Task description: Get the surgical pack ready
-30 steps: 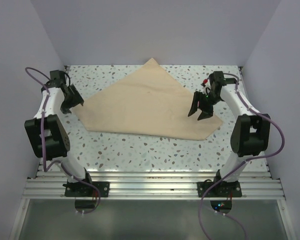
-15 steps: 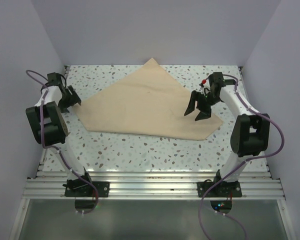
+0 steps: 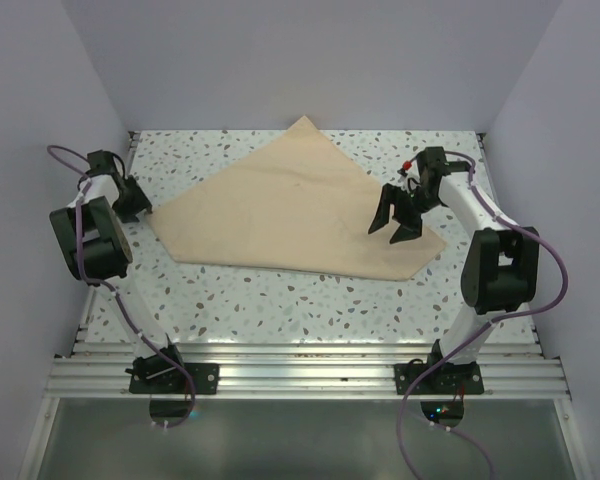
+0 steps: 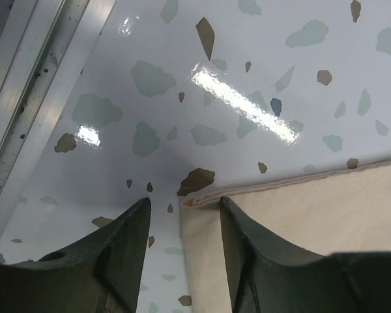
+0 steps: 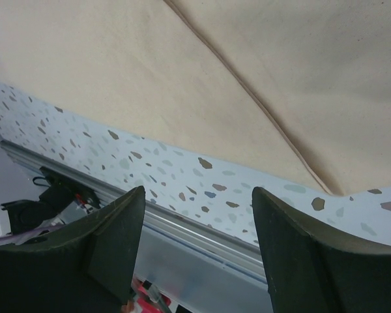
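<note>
The surgical pack (image 3: 300, 210) is a wide tan sheet lying flat on the speckled table, with one corner pointing to the back. My left gripper (image 3: 132, 203) is low at the sheet's left corner. In the left wrist view that hemmed corner (image 4: 194, 201) lies between the tips of my left gripper (image 4: 184, 201), which is open; one finger (image 4: 254, 254) is over the cloth, the other over bare table. My right gripper (image 3: 390, 231) hangs above the sheet's right part, open, with nothing between its fingers. A hem line (image 5: 260, 107) crosses the sheet in the right wrist view (image 5: 197, 190).
Plain walls close in the table on the left (image 3: 40, 120), right (image 3: 570, 120) and back. An aluminium rail (image 3: 310, 368) runs along the near edge by the arm bases. A metal strip (image 4: 32, 85) borders the table's left side, close to my left gripper.
My left arm has drawn back toward the left wall, and its gripper has shifted left to the sheet's corner. The right gripper has moved slightly left and opened wider.
</note>
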Controlling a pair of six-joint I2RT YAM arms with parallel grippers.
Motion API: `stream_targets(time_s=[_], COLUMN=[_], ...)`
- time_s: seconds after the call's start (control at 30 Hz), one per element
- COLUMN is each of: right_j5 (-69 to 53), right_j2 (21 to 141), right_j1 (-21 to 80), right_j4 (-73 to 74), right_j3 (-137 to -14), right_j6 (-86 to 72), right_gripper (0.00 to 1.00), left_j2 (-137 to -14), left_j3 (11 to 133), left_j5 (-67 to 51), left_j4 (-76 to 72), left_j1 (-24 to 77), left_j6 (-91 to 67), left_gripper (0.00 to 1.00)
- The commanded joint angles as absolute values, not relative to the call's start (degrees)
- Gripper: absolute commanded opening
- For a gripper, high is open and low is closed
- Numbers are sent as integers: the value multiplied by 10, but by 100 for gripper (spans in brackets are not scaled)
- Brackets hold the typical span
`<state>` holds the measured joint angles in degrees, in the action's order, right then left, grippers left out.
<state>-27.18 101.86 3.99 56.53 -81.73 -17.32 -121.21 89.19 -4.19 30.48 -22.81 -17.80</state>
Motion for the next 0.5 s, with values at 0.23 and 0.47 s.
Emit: stream_targets(time_s=[0.23, 0.47], right_j5=[-284, -285], right_j2=[993, 993], right_j1=[38, 37], right_j4=[565, 560], right_j3=[-838, -831], right_j6=[-173, -175], right_gripper=[71, 72], left_j2=[-1224, -1193], left_j3=[851, 822], left_j5=[-112, -100], left_j4=[295, 314], left_j1=[-230, -228], left_j6=[-178, -175], left_gripper=[49, 47])
